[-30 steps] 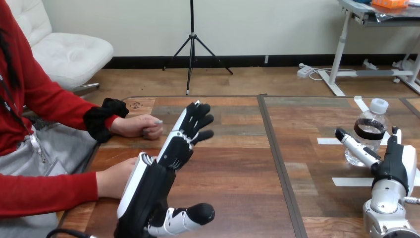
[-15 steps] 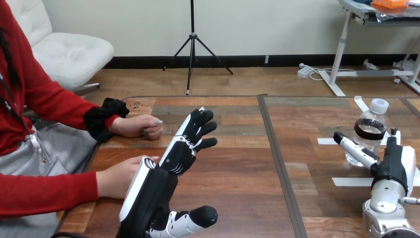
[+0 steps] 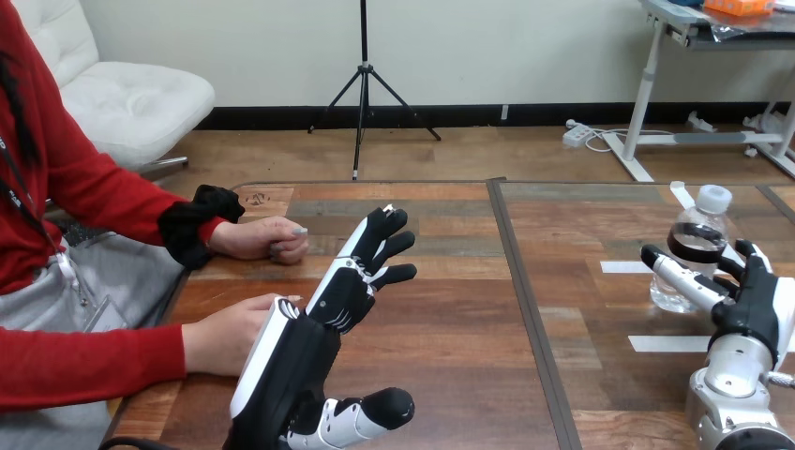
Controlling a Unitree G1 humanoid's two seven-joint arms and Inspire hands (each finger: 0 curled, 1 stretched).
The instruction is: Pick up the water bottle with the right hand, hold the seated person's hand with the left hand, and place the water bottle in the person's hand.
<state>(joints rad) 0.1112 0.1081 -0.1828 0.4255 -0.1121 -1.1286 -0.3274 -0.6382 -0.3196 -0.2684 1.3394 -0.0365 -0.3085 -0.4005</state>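
The water bottle (image 3: 695, 246), clear with a white cap and a dark label, stands on the table at the right. My right hand (image 3: 756, 305) is at it: the thumb (image 3: 677, 277) lies across its lower front and the fingers (image 3: 748, 259) curl in at its right side. My left hand (image 3: 298, 361) is raised at the lower left, open with straight fingers pointing away from me. The person's hand (image 3: 221, 336) rests on the table just left of its palm, partly hidden behind it; I cannot tell if they touch.
The person's other hand (image 3: 265, 237) lies closed on the table further back at the left. White tape strips (image 3: 658, 343) mark the table (image 3: 450, 309) near the bottle. A dark seam (image 3: 525, 300) runs down the table's middle.
My right hand's fingers, straight before, have curled in toward the bottle's right side. My left hand has shifted slightly right and lower, beside the person's hand.
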